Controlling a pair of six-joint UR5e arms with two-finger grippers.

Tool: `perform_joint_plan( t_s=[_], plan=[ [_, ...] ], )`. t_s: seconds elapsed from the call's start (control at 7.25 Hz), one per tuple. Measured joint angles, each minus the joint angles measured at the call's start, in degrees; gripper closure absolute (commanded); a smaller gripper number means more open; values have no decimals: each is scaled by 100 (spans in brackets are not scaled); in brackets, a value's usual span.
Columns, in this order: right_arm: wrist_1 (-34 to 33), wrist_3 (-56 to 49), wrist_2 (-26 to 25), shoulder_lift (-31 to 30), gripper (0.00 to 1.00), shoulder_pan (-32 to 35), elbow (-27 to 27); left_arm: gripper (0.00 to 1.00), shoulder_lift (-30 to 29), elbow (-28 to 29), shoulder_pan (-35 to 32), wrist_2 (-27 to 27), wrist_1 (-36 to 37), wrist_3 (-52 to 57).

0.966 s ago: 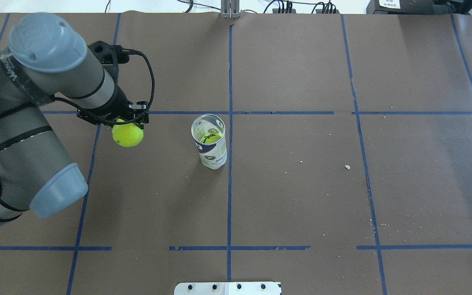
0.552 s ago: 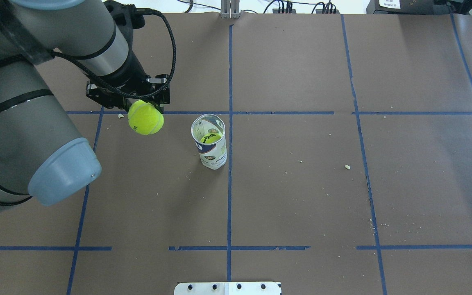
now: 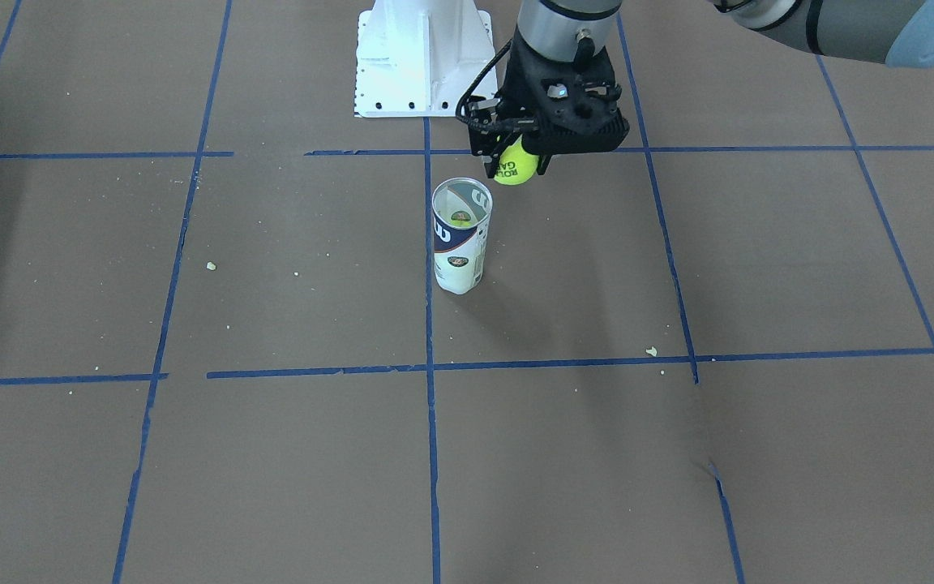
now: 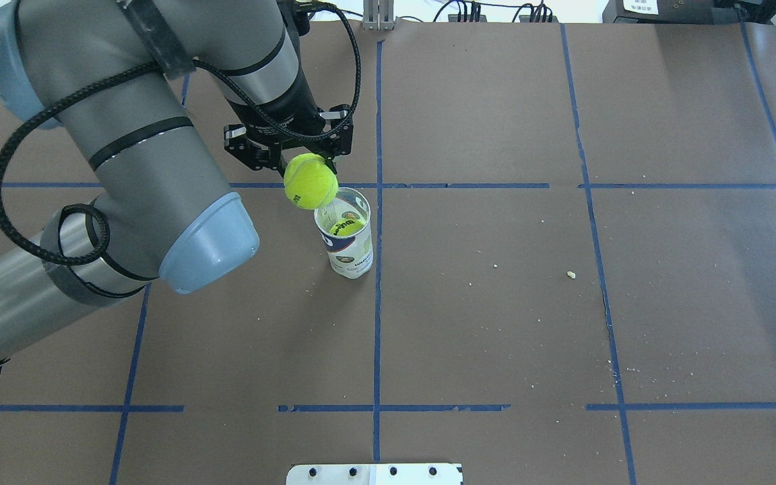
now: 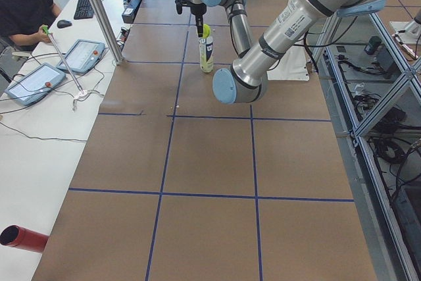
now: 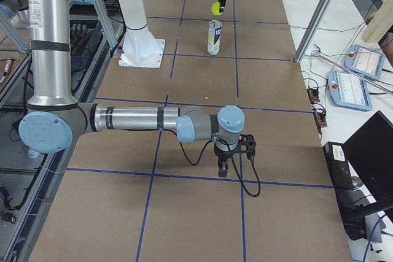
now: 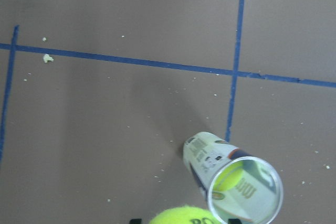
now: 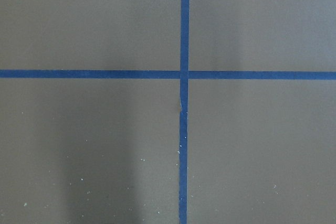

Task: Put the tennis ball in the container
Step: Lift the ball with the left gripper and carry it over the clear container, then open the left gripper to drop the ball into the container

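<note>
Left gripper [image 4: 305, 166], pointing down, clasps tennis ball [image 4: 310, 182].

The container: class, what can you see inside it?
One lettered yellow-green ball lies low inside the container. Anything beneath that ball is hidden. The tennis ball in the left gripper is outside, higher than the rim.

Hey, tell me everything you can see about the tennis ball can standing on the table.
The container is a tall, clear plastic can, open-topped and upright on the brown-paper table, beside a blue tape line. A navy band with a white W wraps its upper part. Below that is a white label with a small round emblem. One yellow-green ball already sits inside. Nothing else touches it: the tennis ball in the left gripper hangs above, near its rim.
</note>
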Motion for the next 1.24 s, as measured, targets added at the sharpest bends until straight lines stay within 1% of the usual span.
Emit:
perform_joint_plan(
  t_s=[0.28,0.69,0.83,0.97,1.24],
  plan=[
    [0,0,0,0,0,0,0,100,-34,177,24,-7,-220,-11],
    [0,0,0,0,0,0,0,100,-24,291,139,-14,-429,-12],
    [0,0,0,0,0,0,0,93,-24,304,172,-15,-466,-12],
    [0,0,0,0,0,0,0,1,-19,310,194,-16,-487,-12],
    [0,0,0,0,0,0,0,0,13,287,206,-16,-535,-12]
  ],
)
